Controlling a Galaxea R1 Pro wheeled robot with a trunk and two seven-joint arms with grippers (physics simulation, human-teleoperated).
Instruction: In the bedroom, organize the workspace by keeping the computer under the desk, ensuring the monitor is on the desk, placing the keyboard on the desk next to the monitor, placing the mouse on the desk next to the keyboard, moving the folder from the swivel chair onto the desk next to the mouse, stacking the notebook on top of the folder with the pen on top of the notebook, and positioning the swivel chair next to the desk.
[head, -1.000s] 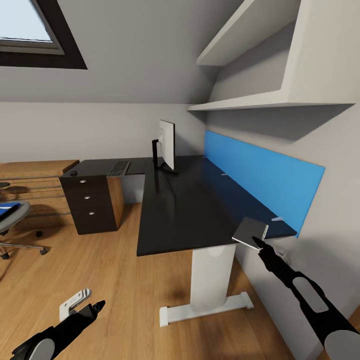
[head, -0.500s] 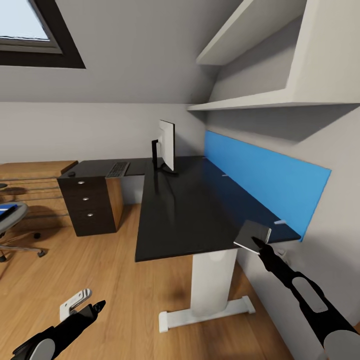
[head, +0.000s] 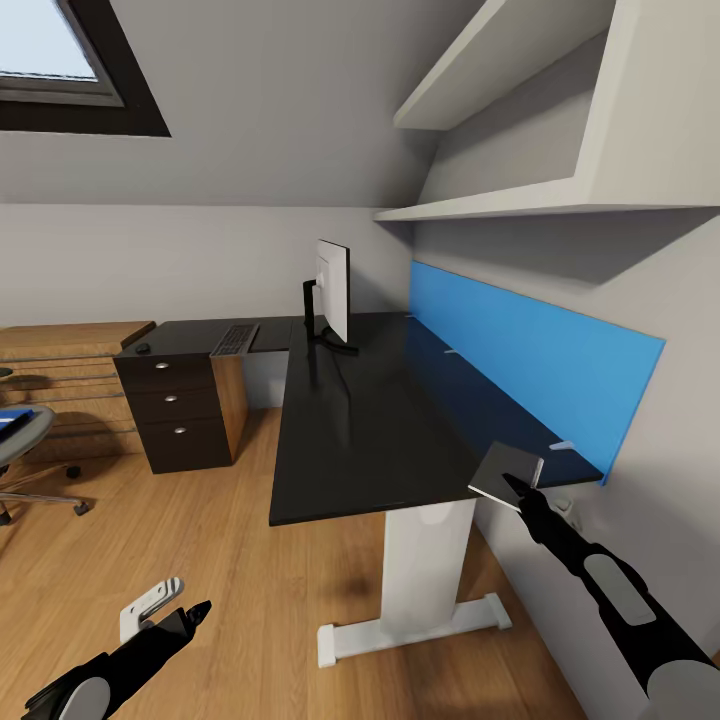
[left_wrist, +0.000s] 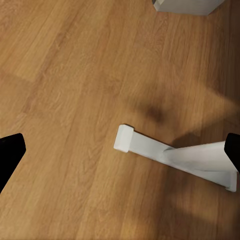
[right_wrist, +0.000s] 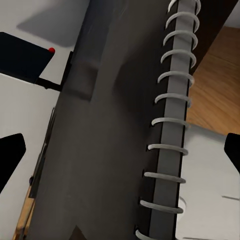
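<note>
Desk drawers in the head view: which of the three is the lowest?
The drawer nearest the floor, its round silver knob below the other two knobs, at the bottom of the dark cabinet.

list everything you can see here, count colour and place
desk: 1, black, by the right wall
monitor: 1, white-backed, far on desk
keyboard: 1, dark, left of monitor
mouse: 1, black, on the far left desk end, over the drawers
drawers: 1, dark, under desk's left end
chair: 1, grey, left edge
folder: 1, blue, on chair
notebook: 1, grey, spiral-bound, at right gripper
panel: 1, blue, right wall
shelves: 2, white, above desk
left gripper: 1, black, over floor
right gripper: 1, black, at desk's near corner
</note>
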